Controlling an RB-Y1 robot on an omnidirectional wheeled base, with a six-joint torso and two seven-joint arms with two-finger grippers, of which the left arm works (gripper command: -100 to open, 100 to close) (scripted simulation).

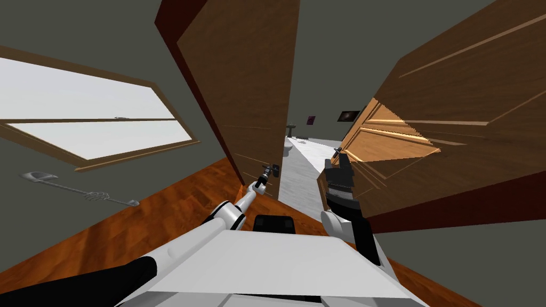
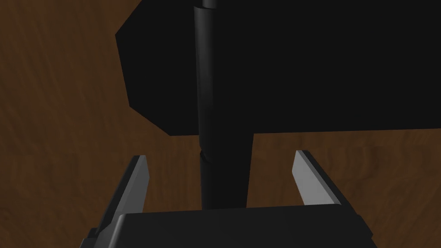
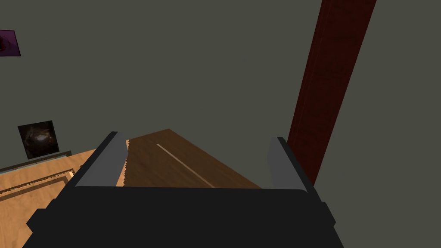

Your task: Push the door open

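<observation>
Just ahead and slightly left, a brown wooden door [image 1: 250, 80], ajar, its free edge bordering a narrow gap onto a pale floor [image 1: 304, 176] beyond. Low on that edge, a dark handle [image 2: 211, 86] with a black plate [image 2: 301, 64] behind it against the wood. Right at the handle, the left gripper [image 2: 220, 157], fingers [image 2: 138, 172] spread, one either side of the dark stem, pinching nothing; contact with the wood not clear. Judged step: swinging the door wider. Best done by pressing on the wood beside the handle rather than on the lever itself, keeping the push square to the face and near the free edge for leverage, and following the arc so the blades neither slide off nor snag on the stem. Worth bringing the base along with the swing. Close on the right, a second wooden leaf [image 1: 453, 106], with the right gripper [image 1: 337, 158] up beside it, likewise spread and empty. Mind that arm in the gap. Off to the left, a window [image 1: 90, 117].
</observation>
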